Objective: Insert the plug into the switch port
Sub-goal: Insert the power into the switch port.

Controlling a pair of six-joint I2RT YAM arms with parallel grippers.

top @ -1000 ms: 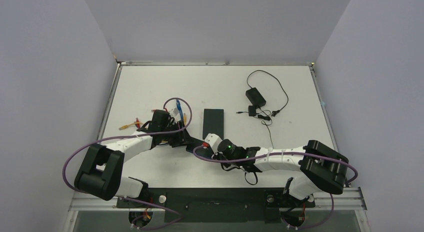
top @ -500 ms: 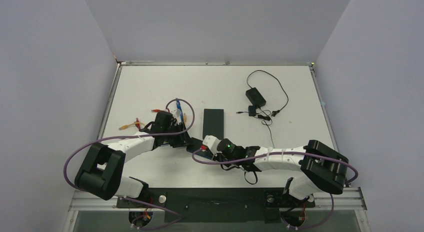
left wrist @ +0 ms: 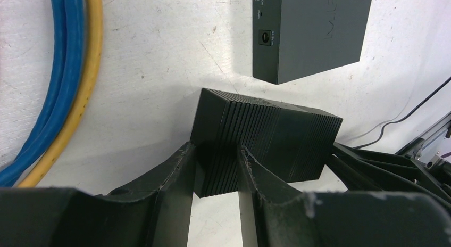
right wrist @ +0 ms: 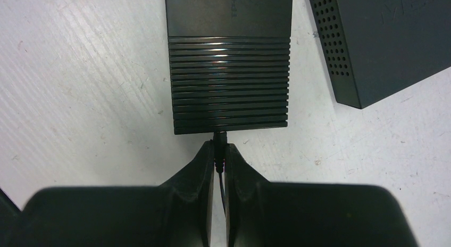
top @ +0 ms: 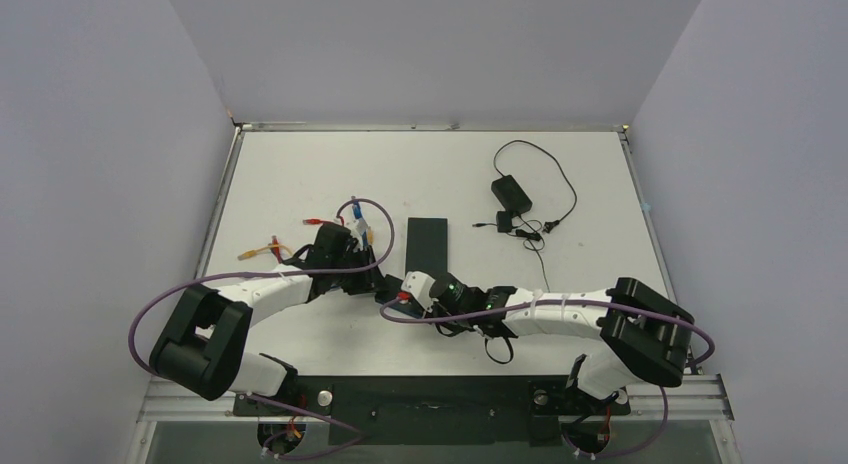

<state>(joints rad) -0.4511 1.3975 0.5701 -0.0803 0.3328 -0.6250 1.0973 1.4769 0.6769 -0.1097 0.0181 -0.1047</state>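
ribbed box [left wrist: 266, 135]: small, black, grooved plastic; likely the switch; flat on table [left wrist: 149, 60] near the near edge, mid-width
left gripper [left wrist: 215, 163]: clamped across its sides, probably bracing against the push
right gripper [right wrist: 217, 151]: pinching thin plug [right wrist: 219, 136] at the box's end face; seating depth unclear
grey box [right wrist: 383, 39]: smooth, perforated side, just beside

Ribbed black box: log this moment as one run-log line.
left pincer: shut on ribbed black box | right pincer: shut on plug | plug tip: at box end face, seating unclear
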